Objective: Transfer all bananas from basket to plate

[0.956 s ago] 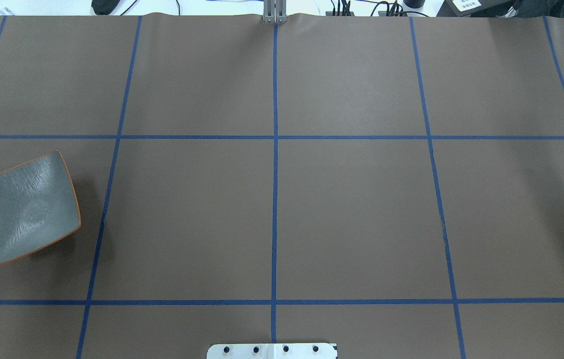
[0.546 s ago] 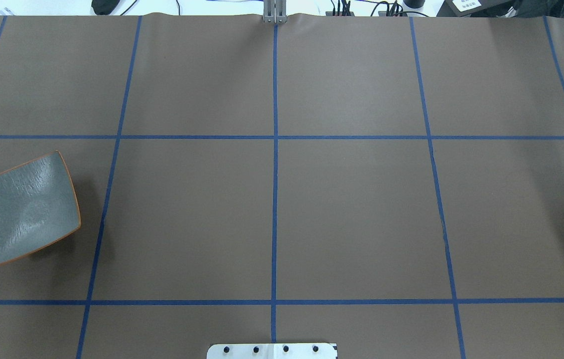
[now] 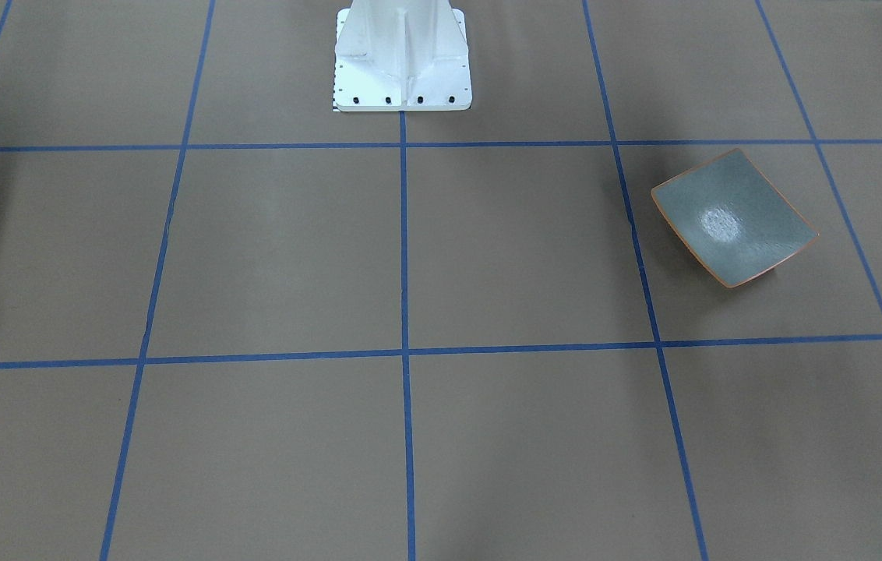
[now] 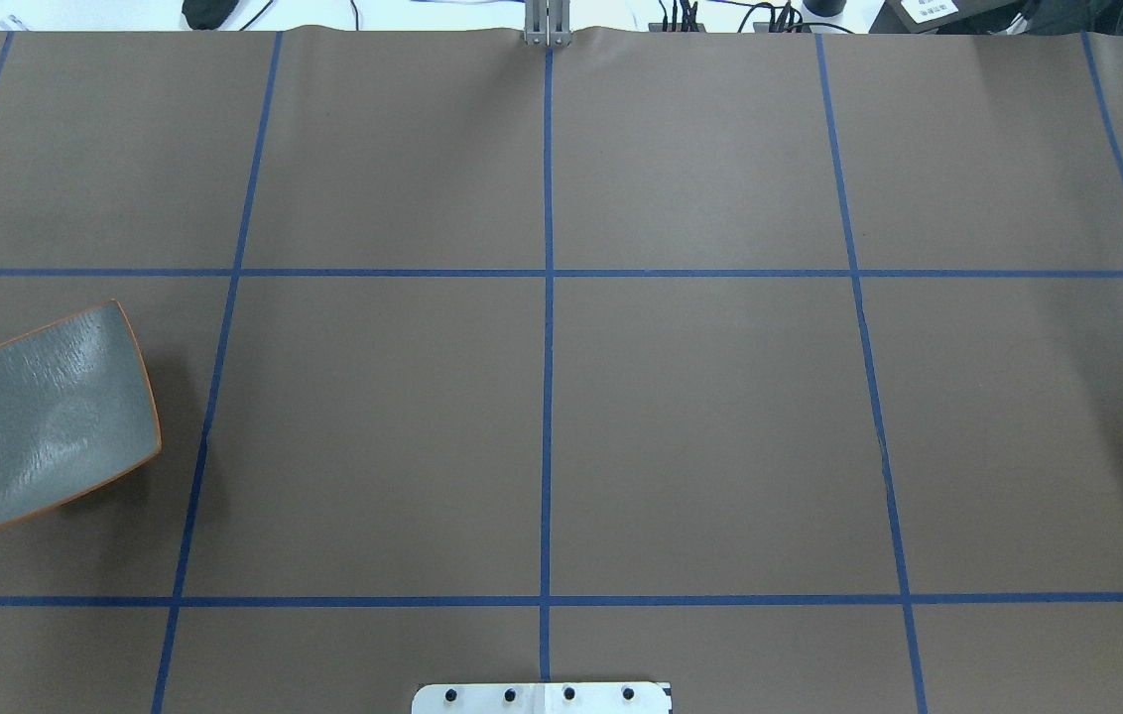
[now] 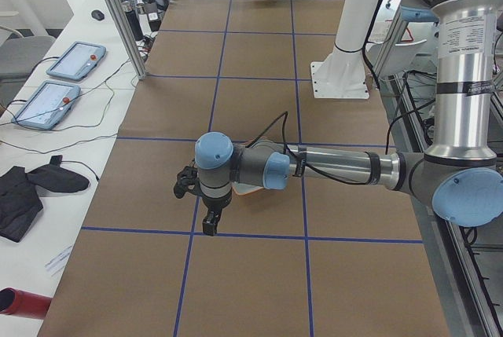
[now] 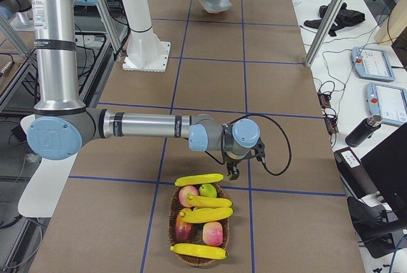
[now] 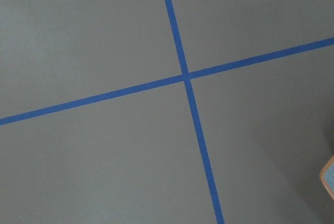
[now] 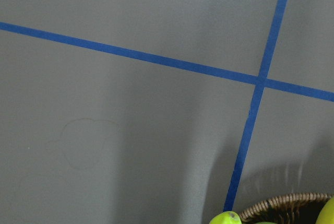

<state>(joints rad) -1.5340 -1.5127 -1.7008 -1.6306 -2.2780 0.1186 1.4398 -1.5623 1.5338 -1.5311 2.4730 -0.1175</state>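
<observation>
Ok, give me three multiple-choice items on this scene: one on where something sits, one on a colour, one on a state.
1. The basket sits:
A) beside the plate
B) at the robot's right end of the table
C) at the table's centre

2. The plate's rim is:
A) blue
B) white
C) orange-brown

3. The plate is:
A) empty
B) holding one banana
C) holding every banana

Answers:
1 B: the exterior right view shows it at the near end, far from the plate.
2 C: a thin orange-brown edge rings the grey-green glaze.
3 A: its glaze is bare, and the bananas are all at the basket.
</observation>
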